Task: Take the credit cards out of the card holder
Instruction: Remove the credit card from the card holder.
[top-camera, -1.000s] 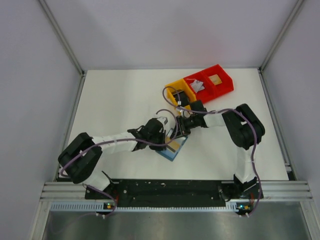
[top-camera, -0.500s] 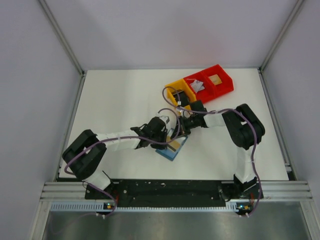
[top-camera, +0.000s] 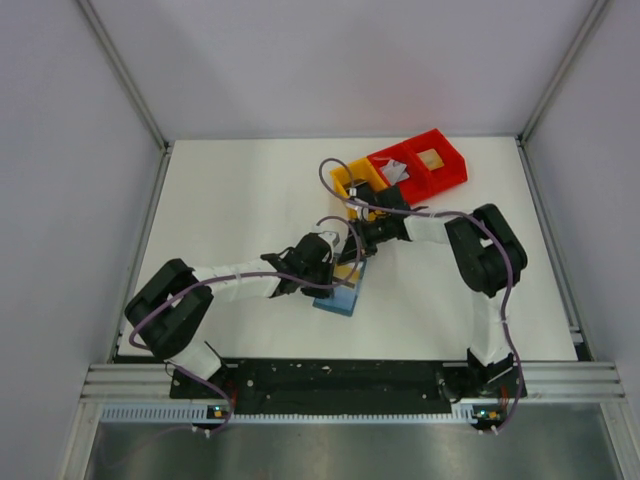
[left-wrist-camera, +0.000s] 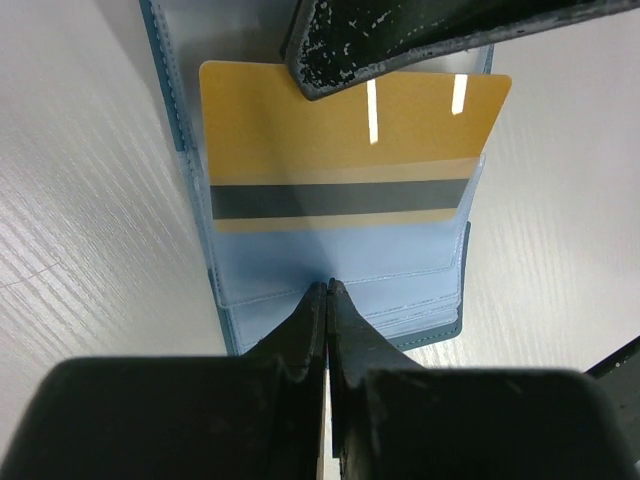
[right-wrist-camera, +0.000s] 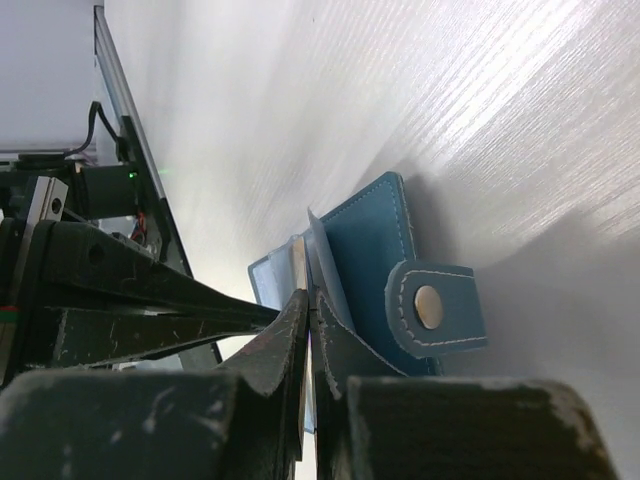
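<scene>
A white worktop (top-camera: 240, 200) is sitting enclosed by pale walls (top-camera: 330, 60). From the near left corner the left arm (top-camera: 230, 282) is stretching low toward the middle. The right arm (top-camera: 480, 250) is folding back from the near right corner to meet it. The card holder (top-camera: 338, 300) is lying open midway along, closer to the near edge. The left gripper (left-wrist-camera: 327, 292), fingers pressed together, is pinning its near pocket. The right gripper (right-wrist-camera: 308, 305) is pinching shut on the far edge of the tan-yellow card (left-wrist-camera: 340, 130), which is sticking halfway out. Toward the far right corner, red and yellow bins (top-camera: 430, 165) are standing.
</scene>
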